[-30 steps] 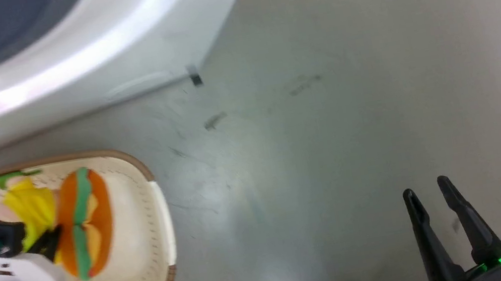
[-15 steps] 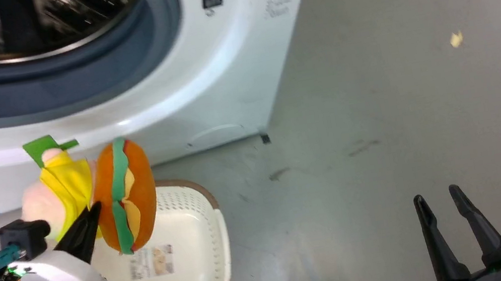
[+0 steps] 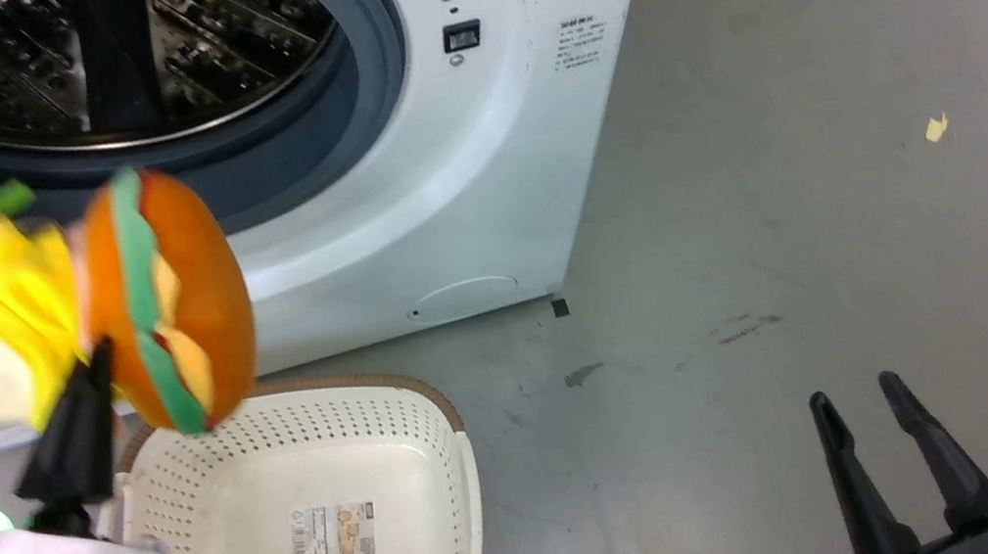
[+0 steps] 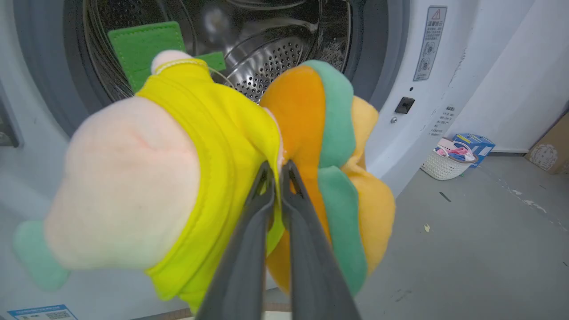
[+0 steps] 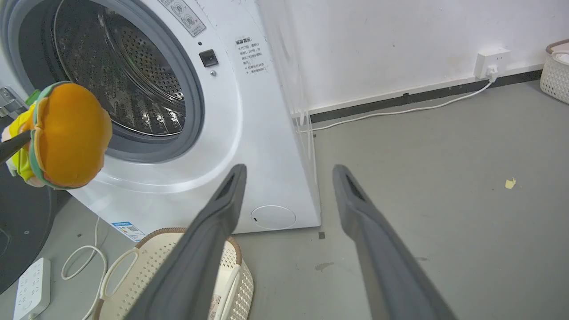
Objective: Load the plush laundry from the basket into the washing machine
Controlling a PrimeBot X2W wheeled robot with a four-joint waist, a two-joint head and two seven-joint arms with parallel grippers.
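doll (image 4: pixel 133 186) and burger (image 4: pixel 311 124) lifted from basket (image 3: pixel 223 503) below | both pinched in left gripper (image 4: pixel 276 166) | washer (image 3: pixel 477 171) just ahead — ready for loading | right gripper (image 3: pixel 855 395) wide

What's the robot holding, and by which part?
The left end effector pinches the doll by its yellow shirt and the hamburger plush by its bun; the right end effector holds nothing.

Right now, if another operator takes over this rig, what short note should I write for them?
Left gripper: jaws shut on both toys, the doll and the hamburger plush, held in the air before the open washing machine.
Right gripper: jaws open, holding nothing, over the floor.
Done: both toys are out of the basket.
Left: put them in the drum and release.
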